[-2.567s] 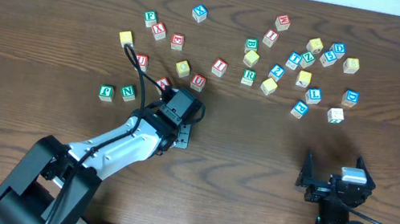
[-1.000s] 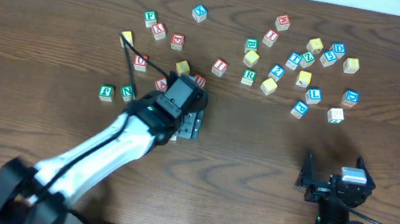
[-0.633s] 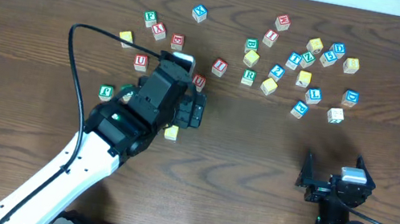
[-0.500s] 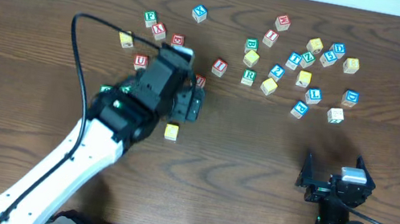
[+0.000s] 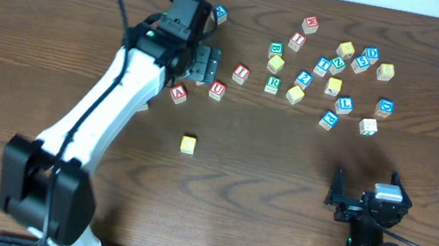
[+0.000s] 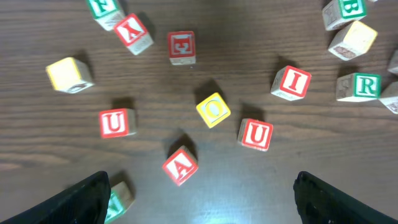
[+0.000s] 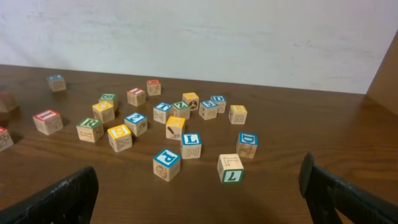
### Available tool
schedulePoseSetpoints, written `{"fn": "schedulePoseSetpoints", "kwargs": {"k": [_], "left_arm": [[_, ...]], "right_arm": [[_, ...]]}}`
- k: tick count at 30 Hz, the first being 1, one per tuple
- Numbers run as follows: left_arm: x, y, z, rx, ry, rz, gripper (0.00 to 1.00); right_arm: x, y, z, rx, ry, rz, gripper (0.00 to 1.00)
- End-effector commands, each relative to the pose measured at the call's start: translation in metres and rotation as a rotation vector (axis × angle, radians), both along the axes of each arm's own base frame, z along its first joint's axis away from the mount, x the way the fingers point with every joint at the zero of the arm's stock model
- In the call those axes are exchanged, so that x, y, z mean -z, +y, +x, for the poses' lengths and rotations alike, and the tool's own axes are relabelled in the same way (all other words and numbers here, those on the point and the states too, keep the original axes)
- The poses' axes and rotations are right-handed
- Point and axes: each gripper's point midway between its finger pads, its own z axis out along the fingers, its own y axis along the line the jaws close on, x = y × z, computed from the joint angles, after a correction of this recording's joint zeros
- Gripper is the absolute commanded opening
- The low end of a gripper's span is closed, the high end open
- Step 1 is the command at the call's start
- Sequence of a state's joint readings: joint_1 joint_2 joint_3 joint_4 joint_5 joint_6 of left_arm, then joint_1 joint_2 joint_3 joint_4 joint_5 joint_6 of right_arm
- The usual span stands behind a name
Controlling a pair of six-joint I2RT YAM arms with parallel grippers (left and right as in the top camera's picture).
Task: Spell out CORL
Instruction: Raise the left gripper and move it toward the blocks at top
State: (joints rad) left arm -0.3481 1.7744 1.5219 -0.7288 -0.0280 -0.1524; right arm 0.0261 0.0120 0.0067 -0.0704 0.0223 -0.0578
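Left end effector [image 6: 200, 186]: fingers are spread wide and nothing is held. It's hung over the red-letter bunch on the desk [image 5: 279, 196].

The O cube [image 6: 213, 109], yellow, is seen just ahead of it, roughly centred between the fingers. It's pretty boxed in though. A red A [image 6: 180, 165] is parked between it and the end effector, and a red U [image 6: 255, 133] is tucked close on its right. A second U [image 6: 116, 122] is off to the left, and a red I [image 6: 291, 82] is further ahead on the right. The R cube [image 6: 359, 86] is way out ahead-right.

A lone yellow cube [image 5: 188, 144] is left well behind that end effector, letter not readable.

Right end effector [image 7: 198, 199]: also wide open and empty. The L cube [image 7: 191, 145] is found straight ahead of it. A blue-lettered cube [image 7: 166, 163] and a green-lettered one [image 7: 231, 168] are sat nearer in, one on either side.
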Motion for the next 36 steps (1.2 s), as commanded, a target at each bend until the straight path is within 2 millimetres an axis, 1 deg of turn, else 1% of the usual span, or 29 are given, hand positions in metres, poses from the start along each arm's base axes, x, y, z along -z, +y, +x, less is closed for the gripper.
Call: {"fn": "schedulePoseSetpoints", "kwargs": {"k": [1,5,7,9,13,17,21,23,25,28,36], "left_arm": [[0.014,-0.008,0.017,-0.048,0.019,-0.040,0.92],[0.038,-0.012,0.030,-0.184,0.054,-0.103,0.93],[0.045,-0.013,0.033,-0.233,0.068,-0.122,0.92],[0.053,-0.011,0.035,-0.337,0.084,-0.155,0.92],[0.061,-0.007,0.038,-0.460,0.087,-0.178,0.92],[0.063,0.001,0.041,-0.542,0.066,-0.174,0.92],[0.059,0.001,0.049,-0.553,0.030,-0.188,0.93],[0.060,0.000,0.052,-0.554,0.021,-0.191,0.92],[0.065,-0.001,0.054,-0.553,0.020,-0.191,0.92],[0.078,-0.002,0.058,-0.537,0.027,-0.177,0.93],[0.104,-0.003,0.055,-0.537,0.074,-0.147,0.92]], "right_arm": [[0.000,-0.003,0.000,0.015,-0.002,0.012,0.99],[0.000,-0.003,0.000,0.015,-0.002,0.012,0.99],[0.000,-0.003,0.000,0.015,-0.002,0.012,0.99],[0.000,-0.003,0.000,0.015,-0.002,0.012,0.99],[0.000,-0.003,0.000,0.015,-0.002,0.012,0.99],[0.000,-0.003,0.000,0.015,-0.002,0.012,0.99],[0.000,-0.003,0.000,0.015,-0.002,0.012,0.99],[0.000,-0.003,0.000,0.015,-0.002,0.012,0.99],[0.000,-0.003,0.000,0.015,-0.002,0.012,0.99],[0.000,-0.003,0.000,0.015,-0.002,0.012,0.99],[0.000,-0.003,0.000,0.015,-0.002,0.012,0.99]]}}
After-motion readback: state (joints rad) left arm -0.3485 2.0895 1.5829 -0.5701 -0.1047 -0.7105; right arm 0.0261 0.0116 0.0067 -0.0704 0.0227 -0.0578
